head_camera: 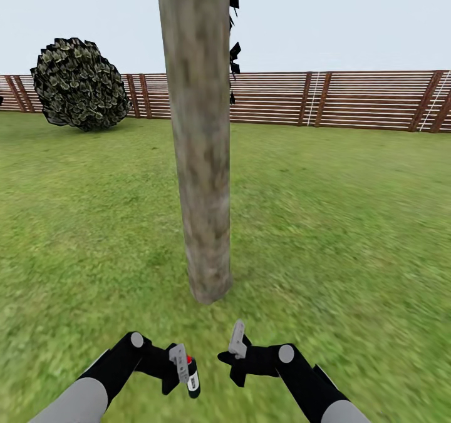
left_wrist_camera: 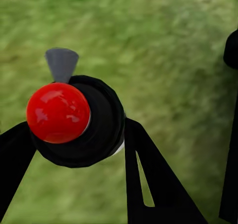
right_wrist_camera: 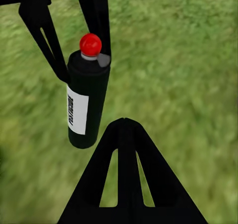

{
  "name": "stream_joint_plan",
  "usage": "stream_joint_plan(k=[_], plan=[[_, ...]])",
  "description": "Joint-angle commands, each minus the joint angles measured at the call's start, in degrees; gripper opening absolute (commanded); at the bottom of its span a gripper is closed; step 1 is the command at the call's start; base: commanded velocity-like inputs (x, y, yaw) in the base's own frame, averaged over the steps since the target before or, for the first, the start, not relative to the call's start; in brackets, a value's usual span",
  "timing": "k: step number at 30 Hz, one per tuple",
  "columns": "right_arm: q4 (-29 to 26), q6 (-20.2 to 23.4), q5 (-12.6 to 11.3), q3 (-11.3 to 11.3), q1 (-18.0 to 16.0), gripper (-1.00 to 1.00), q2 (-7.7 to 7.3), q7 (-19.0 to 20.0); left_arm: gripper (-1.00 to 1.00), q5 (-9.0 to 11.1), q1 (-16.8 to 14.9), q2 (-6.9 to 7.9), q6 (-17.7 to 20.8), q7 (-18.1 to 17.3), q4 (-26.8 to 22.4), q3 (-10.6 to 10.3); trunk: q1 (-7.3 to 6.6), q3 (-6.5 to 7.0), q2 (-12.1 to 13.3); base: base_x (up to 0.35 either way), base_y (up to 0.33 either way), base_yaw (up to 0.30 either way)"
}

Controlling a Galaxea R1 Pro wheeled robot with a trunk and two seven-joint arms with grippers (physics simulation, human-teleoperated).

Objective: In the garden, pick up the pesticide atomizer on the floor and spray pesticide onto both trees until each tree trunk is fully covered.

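Facing the tree trunk (head_camera: 202, 135) from the head view: it rises at 12 o'clock, dead ahead, near both arms. My left gripper (head_camera: 180, 365) clamps the pesticide atomizer (head_camera: 192, 376) at about 7 o'clock, bottle upright.

Left wrist view: red cap and grey nozzle of the can sit between black fingers (left_wrist_camera: 148, 179), lawn (left_wrist_camera: 163, 45) beyond.

Right wrist view: bottle hangs upright, label outward; right gripper (right_wrist_camera: 126, 129) closed and empty, I judge. Left arm must aim the nozzle forward at the bark.
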Motion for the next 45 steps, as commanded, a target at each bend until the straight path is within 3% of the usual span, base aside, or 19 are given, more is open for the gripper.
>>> stream_joint_plan(k=[1,25,45], plan=[[0.0,-0.4,0.6,-0.1,0.0,-1.0,0.03,0.0,-1.0,-0.2,0.0,0.03,-0.4,0.0,-0.1,-0.2,-0.01,-0.05,0.0,0.0,0.0,0.0],[-0.8,-0.4,0.6,-0.1,-0.1,-1.0,0.14,0.0,-1.0,-0.4,0.0,-3.35,-0.4,0.7,-0.9,-0.2,-0.01,-0.05,0.0,0.0,0.0,0.0],[-0.9,-0.4,0.6,-0.1,-0.1,-1.0,0.14,0.0,-1.0,-0.4,0.3,-4.52,-0.4,1.2,-1.5,-0.2,-0.01,-0.05,0.0,0.0,0.0,0.0]])
